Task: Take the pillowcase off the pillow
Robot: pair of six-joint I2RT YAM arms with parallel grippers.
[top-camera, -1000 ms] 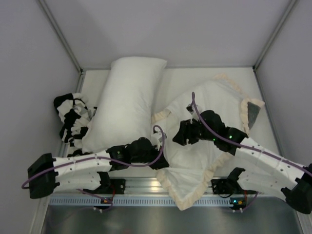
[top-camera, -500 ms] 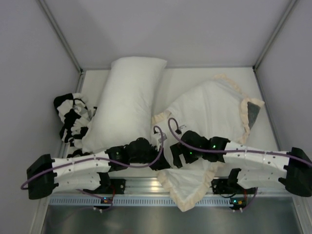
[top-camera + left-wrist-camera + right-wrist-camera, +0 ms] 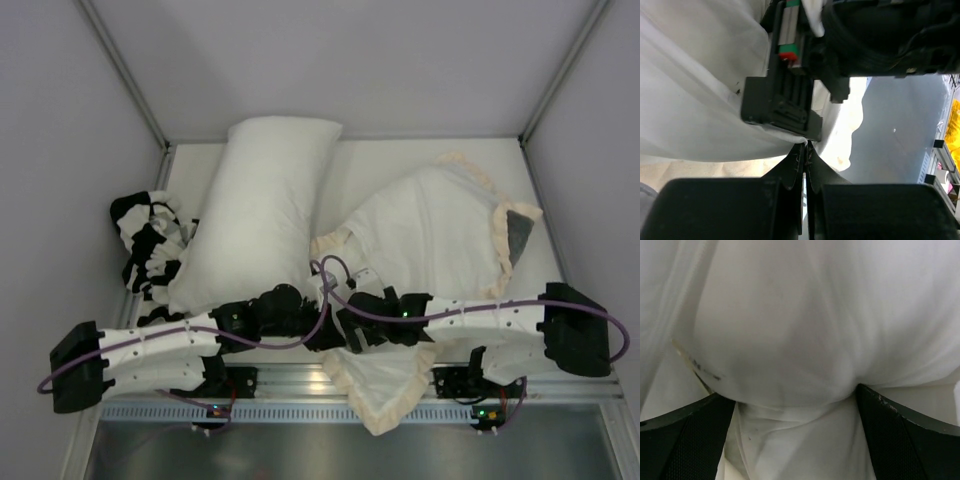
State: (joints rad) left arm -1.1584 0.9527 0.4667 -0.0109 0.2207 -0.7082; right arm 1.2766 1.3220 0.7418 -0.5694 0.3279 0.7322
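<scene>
- The right end effector [image 3: 795,396] stands wide open, its black fingers [image 3: 685,440] straddling a bulge of white cloth near the front edge of the desk [image 3: 375,165].
- Just beside it, the left end effector [image 3: 804,151] is pinched shut at the cloth's edge. Whether it has fabric caught cannot be told.
- Both sit at the near-left part of the large soft pillowcase [image 3: 430,225], which lies white reverse face up with a cream ruffled frill around it and one dark grey plush corner folded over at the far right.
- The pillowcase lies right of centre and looks flat, with no sign of a pillow inside.
- Risk: closing here may grab both layers of the case together and drag them. A slack left pinch would let the cover slide along.
- The crowded arms could collide.
- A longer plain white pillow [image 3: 260,205] and a black-and-white patterned cloth [image 3: 150,250] lie to the left.
</scene>
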